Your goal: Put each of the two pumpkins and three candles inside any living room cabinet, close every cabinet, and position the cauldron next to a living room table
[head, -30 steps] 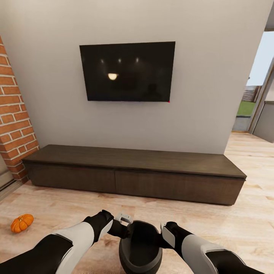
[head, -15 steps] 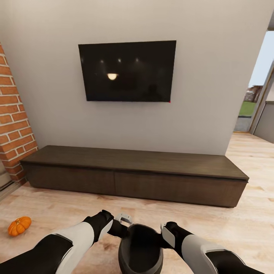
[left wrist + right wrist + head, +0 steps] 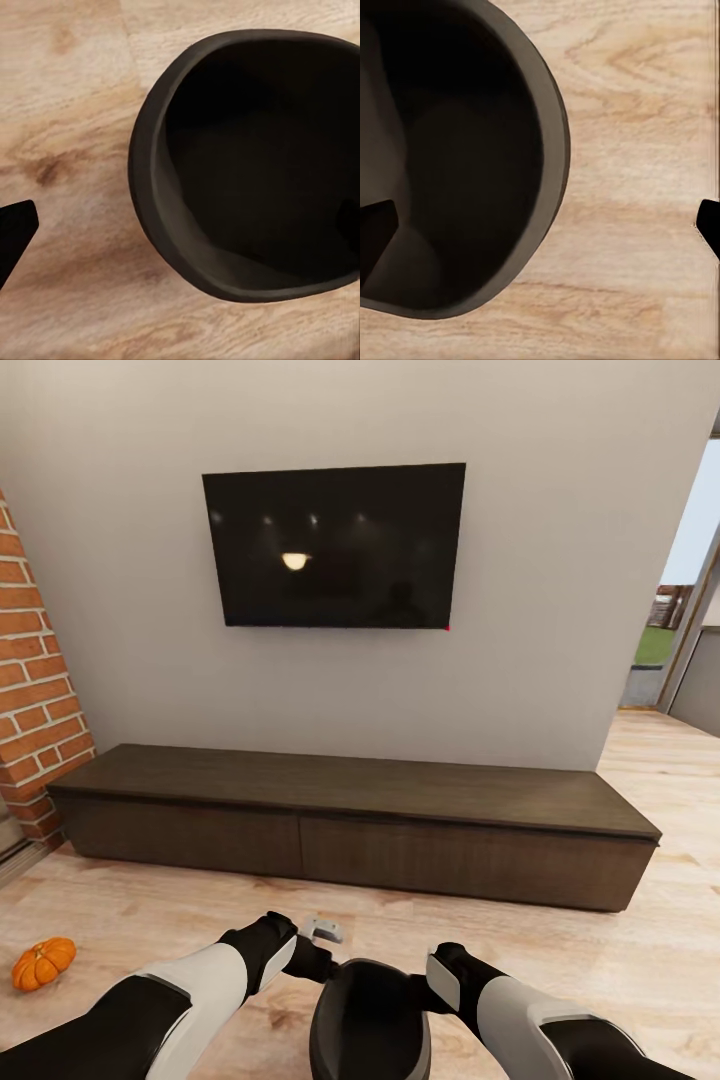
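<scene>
Cauldron (image 3: 368, 1020) sits on the floor between my arms. Left pincer (image 3: 318, 938), right pincer (image 3: 440, 978): grip state unclear. Cabinet (image 3: 350, 830) closed. One pumpkin (image 3: 42, 963) left on the floor; no candles seen.

the black pot (image 3: 368, 1025) is cut off by the head view's lower edge. both wrist views crop its rim too. the left fingers (image 3: 15, 234) show as two dark tips at the frame edges. whether either hand grips the pot cannot be told.
</scene>
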Controlling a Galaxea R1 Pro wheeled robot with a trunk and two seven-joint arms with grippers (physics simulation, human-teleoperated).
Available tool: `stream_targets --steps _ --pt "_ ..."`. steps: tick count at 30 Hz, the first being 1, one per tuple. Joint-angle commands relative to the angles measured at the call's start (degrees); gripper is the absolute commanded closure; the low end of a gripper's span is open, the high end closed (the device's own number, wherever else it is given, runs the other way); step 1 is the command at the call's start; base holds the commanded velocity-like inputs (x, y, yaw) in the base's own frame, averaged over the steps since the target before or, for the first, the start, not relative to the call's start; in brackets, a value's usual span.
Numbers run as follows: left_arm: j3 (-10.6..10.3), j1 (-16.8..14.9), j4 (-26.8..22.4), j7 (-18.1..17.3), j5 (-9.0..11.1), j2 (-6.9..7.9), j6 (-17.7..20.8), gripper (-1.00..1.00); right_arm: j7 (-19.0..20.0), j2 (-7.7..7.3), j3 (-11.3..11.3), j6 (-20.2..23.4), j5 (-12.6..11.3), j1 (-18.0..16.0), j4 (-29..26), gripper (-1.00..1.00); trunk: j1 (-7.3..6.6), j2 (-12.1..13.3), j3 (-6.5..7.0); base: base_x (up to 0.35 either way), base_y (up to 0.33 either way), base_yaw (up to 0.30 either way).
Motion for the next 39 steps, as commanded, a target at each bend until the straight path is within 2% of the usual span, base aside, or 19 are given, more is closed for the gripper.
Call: stream_targets --steps 1,7,32,39 --pt "-0.41 -0.03 -0.04 -0.04 0.27 0.0 0.23 -1.0 -0.62 0.02 0.01 0.25 -0.51 -0.01 -0.12 -1.0 -0.01 -0.03 -0.06 0.004 0.0 0.0" --pt "-0.42 -0.03 -0.04 0.62 0.55 0.0 0.32 -1.0 -2.33 0.02 0.01 0.38 -0.51 -0.01 -0.12 -1.0 -0.01 -0.03 -0.06 0.001 0.0 0.0" --pt "-0.42 -0.03 -0.04 1.02 0.61 0.0 0.37 -1.0 -2.78 0.02 0.01 0.28 -0.51 -0.01 -0.12 -1.0 5.48 -10.05 -4.55 0.0 0.0 0.0" --pt "-0.39 -0.03 -0.04 1.58 0.61 0.0 0.1 -1.0 -2.72 0.02 0.01 0.23 -0.51 -0.01 -0.12 -1.0 5.51 -10.07 -4.77 0.0 0.0 0.0"
